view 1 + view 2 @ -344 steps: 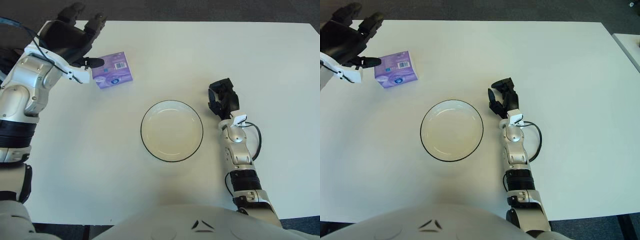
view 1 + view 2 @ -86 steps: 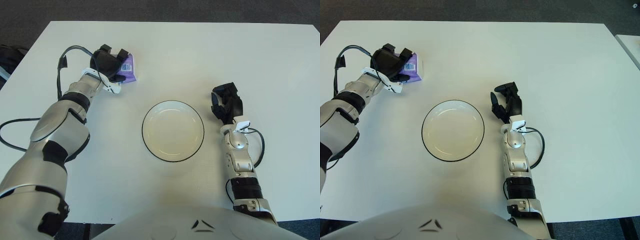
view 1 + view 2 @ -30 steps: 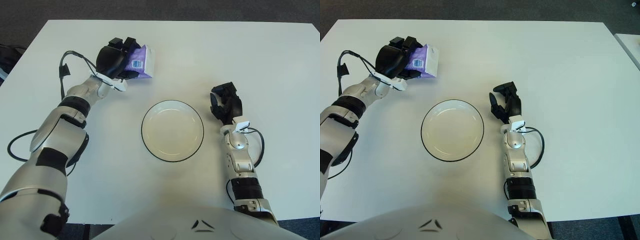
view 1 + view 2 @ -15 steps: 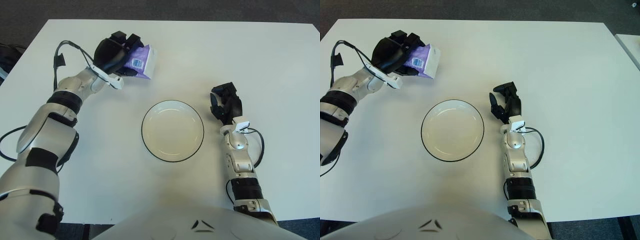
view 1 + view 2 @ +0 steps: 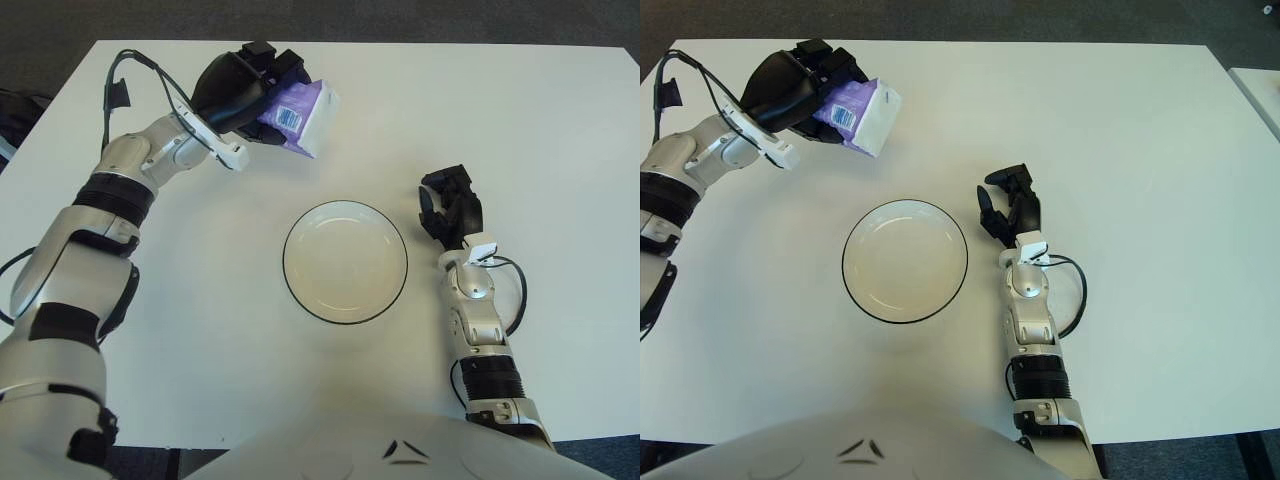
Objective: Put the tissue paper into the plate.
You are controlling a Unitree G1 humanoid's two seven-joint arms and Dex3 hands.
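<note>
One purple tissue pack (image 5: 300, 112) is clamped in the left hand (image 5: 243, 92), whose dark fingers (image 5: 275, 68) curl over its far side while the pack's white end points toward the right and near side. The pack is tilted, with a small barcode label showing on its purple face. Hand and pack are on the far left part of the white table (image 5: 520, 130), to the far left of the plate (image 5: 345, 262); whether the pack is clear of the tabletop cannot be told for certain, though it appears lifted. It is well apart from the plate and not yet over it.

The plate is a round, shallow, cream dish with a thin dark rim, sitting near the middle of the table with nothing in it. The silver left forearm (image 5: 150, 160) runs from the near left edge up toward the hand, with a black cable looping beside its wrist.

The right hand (image 5: 450, 205) rests on the table just to the right of the plate, close to its rim but not touching it. Its dark fingers are loosely curled together and hold nothing. The right forearm (image 5: 478, 320) lies along the table toward the near edge, a black cable looped at its side.
</note>
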